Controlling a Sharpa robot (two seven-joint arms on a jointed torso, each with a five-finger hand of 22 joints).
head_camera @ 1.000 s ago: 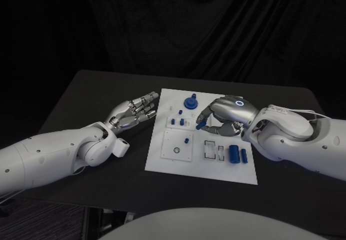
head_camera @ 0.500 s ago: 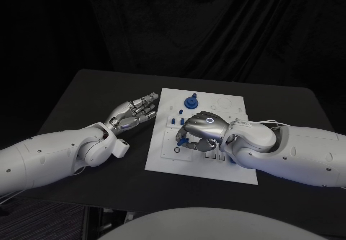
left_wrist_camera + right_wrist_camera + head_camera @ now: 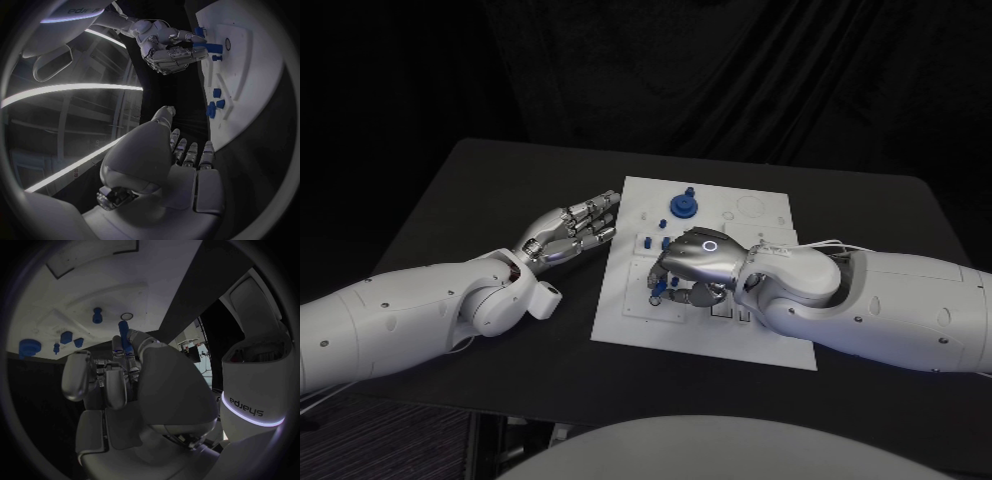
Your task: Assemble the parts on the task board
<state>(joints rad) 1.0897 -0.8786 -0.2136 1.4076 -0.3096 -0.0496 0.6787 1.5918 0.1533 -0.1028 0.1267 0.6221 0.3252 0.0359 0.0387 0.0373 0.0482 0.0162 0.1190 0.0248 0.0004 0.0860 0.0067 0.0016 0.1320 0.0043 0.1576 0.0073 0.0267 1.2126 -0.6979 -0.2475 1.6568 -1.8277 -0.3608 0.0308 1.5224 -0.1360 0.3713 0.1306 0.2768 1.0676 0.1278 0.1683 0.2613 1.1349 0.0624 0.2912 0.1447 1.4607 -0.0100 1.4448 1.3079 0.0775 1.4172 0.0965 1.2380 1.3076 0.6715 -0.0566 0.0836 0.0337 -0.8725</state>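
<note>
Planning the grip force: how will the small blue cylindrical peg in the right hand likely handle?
The small blue cylindrical peg looks rigid, probably light plastic. Its smooth round sides suggest it could slip between the right hand's fingers, and would likely roll if dropped flat on the white task board.

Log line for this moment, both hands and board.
right hand: holds blue peg over task board | left hand: open beside board

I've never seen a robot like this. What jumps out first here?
The white task board in the middle of the black table, dotted with small blue parts. The silver right hand hangs over its centre, pinching a blue peg. The left hand waits beside the board's edge, holding nothing.
</note>
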